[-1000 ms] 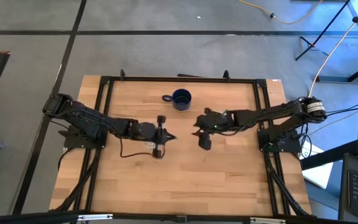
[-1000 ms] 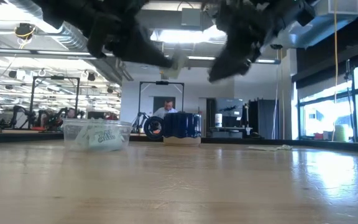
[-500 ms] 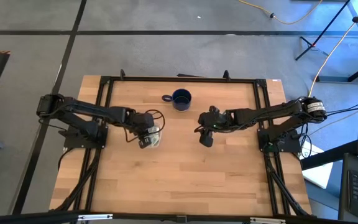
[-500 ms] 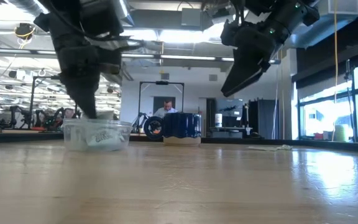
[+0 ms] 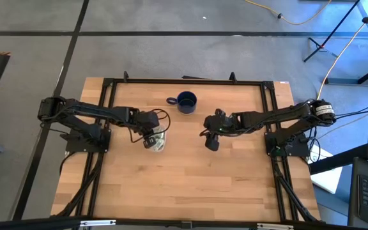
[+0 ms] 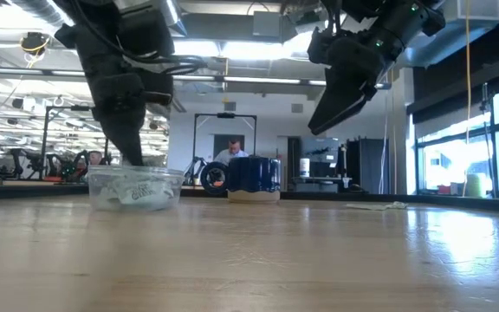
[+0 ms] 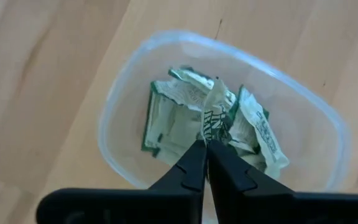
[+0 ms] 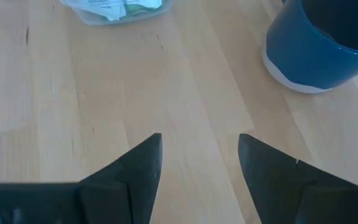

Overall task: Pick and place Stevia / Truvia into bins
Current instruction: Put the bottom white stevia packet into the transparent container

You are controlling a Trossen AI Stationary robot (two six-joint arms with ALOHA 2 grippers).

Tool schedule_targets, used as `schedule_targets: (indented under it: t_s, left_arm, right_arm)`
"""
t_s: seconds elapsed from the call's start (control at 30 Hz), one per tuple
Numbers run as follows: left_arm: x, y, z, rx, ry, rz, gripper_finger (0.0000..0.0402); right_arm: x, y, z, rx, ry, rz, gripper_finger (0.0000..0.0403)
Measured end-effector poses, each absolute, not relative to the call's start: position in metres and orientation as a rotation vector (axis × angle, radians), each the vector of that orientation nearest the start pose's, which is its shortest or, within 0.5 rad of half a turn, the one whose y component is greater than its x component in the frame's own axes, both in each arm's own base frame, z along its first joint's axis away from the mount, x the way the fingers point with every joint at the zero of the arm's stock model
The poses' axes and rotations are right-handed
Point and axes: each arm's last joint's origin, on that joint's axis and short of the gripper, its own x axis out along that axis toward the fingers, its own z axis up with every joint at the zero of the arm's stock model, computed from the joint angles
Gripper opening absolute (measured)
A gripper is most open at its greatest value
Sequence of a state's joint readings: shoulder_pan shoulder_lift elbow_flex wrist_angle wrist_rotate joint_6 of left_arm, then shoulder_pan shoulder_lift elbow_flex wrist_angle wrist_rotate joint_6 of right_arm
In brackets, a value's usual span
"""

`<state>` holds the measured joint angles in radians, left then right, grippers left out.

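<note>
holding a sachet [image 7: 215, 118] pinched, the left gripper [image 7: 205, 147] hangs over the sachet-filled clear tub [image 7: 129, 87].

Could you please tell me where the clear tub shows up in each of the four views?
High view: tub left of centre, under the left claw.
Low view: tub at left, on the table.
Left wrist view: tub fills the middle, sachets inside.
Right wrist view: tub at the top edge.
Shared landmark: mug, except in the left wrist view.
</note>
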<state>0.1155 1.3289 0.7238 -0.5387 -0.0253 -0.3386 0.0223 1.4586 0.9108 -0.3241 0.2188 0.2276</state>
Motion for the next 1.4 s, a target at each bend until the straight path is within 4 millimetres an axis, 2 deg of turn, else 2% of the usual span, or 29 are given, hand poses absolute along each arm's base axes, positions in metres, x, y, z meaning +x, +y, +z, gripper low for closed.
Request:
schedule_targets:
  t_s: [0.37, 0.57, 0.77, 1.07, 1.4]
  left_arm:
    - [0.229, 0.030, 0.187, -0.298, 1.086, 0.349, 0.0076]
    - [0.221, 0.035, 0.205, -0.219, 0.979, 0.458, 0.0083]
    - [0.220, 0.035, 0.221, -0.221, 0.845, 0.465, 0.0083]
    - [0.222, 0.034, 0.224, -0.214, 0.811, 0.422, 0.0079]
    - [0.222, 0.033, 0.224, -0.226, 0.814, 0.398, 0.0081]
  right_arm:
    - [0.288, 0.000, 0.212, 0.086, 0.896, -0.301, 0.0213]
    - [0.278, -0.006, 0.207, 0.049, 0.988, -0.433, 0.0213]
    - [0.277, -0.021, 0.199, 0.179, 1.014, -0.557, 0.0213]
    - [0.282, -0.056, 0.160, 0.227, 1.168, -0.691, 0.0163]
    - [0.282, -0.074, 0.131, 0.316, 1.287, -0.690, 0.0114]
